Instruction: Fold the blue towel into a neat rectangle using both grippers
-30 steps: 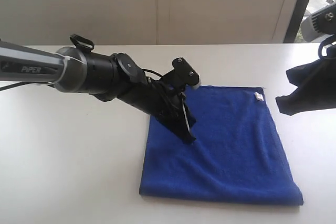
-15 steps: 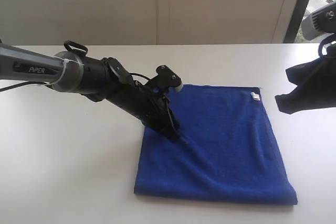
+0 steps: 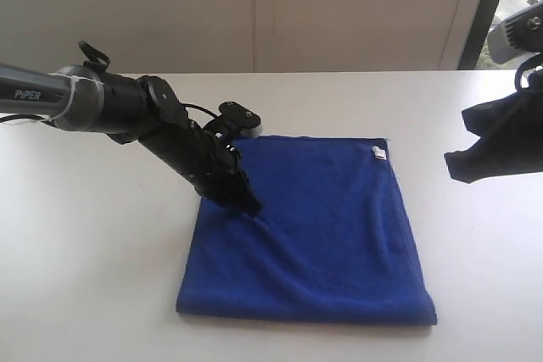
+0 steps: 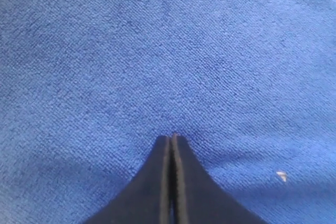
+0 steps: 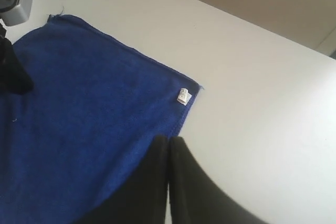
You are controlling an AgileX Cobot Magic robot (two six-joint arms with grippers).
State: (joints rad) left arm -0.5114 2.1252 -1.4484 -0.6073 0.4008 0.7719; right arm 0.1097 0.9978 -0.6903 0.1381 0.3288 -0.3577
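Note:
The blue towel [image 3: 314, 235] lies flat on the white table [image 3: 93, 286], its small white tag [image 3: 377, 153] at the far right corner. My left gripper [image 3: 252, 208] is shut, and its closed tips pinch the towel's left part. In the left wrist view the closed fingertips [image 4: 172, 136] pinch the towel [image 4: 157, 51], which fills the frame. My right gripper [image 3: 451, 167] hangs shut above the table, right of the towel and apart from it. In the right wrist view its tips [image 5: 168, 139] hover over the towel's [image 5: 79, 103] right edge, near the tag [image 5: 182, 96].
A pale wall runs behind the table's far edge [image 3: 339, 73], and a dark window frame [image 3: 479, 10] stands at the back right. The left arm's grey tube [image 3: 42, 99] reaches in from the left. Bare tabletop [image 5: 262, 103] surrounds the towel.
The left gripper, shut on the towel, has moved left and dragged the whole towel leftward with it. The right gripper has stayed in place.

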